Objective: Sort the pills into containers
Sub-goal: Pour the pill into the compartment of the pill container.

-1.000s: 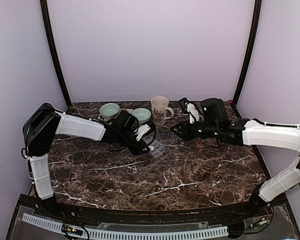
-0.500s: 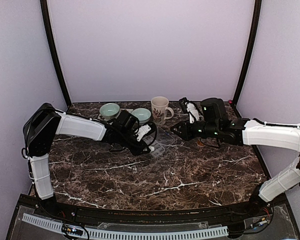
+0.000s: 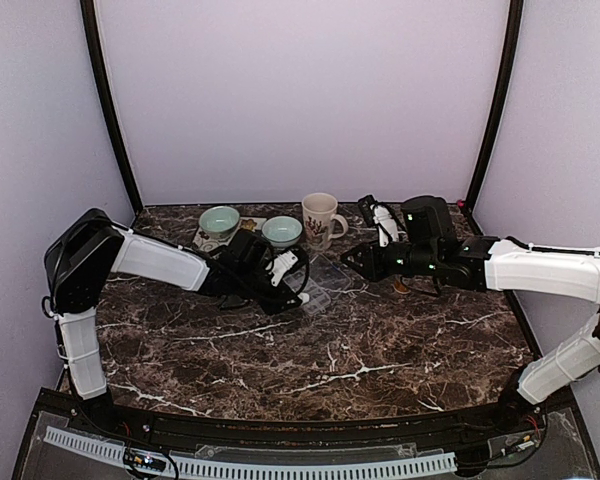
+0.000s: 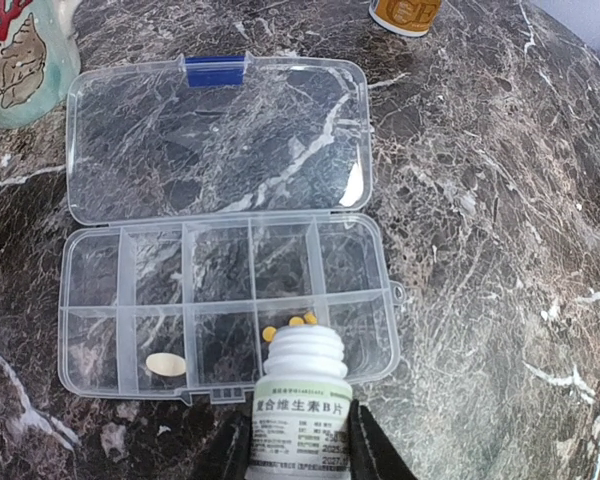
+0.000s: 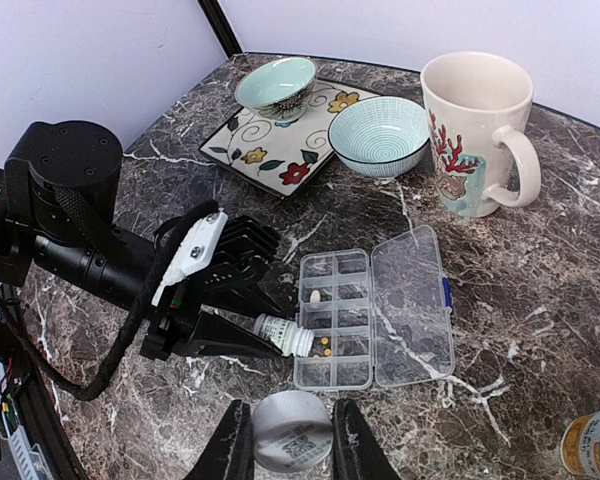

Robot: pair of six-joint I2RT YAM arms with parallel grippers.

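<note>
- The left gripper is clamped on a white bottle, a finger pressed to each side of the labelled body. The bottle is tipped with its open mouth over the near row of the organiser box.
- The right gripper is pinching a round grey-white thing, which may be a cap or a bottle end (I cannot tell which). It hangs well short of the box and should stay out of the pour.
- The box lies open on the marble between the two grippers. A few small yellow pills sit in the near-row compartment just under the bottle mouth.
- To pour well, I would tilt in small steps so the pills drop singly. The mouth should stay low and centred between the dividers, since it looks close to the wall of the next cell.
- A pale oval pill lies two cells to the left in that row, and yellow ones should not stray that way.
- The lid lies flat beyond the hinge, its blue latch at the far edge. A nudge from the bottle could slide this light box.
- Farther back are the mug, an orange-labelled bottle, two pale bowls and a flowered plate, none of which the pour needs.
</note>
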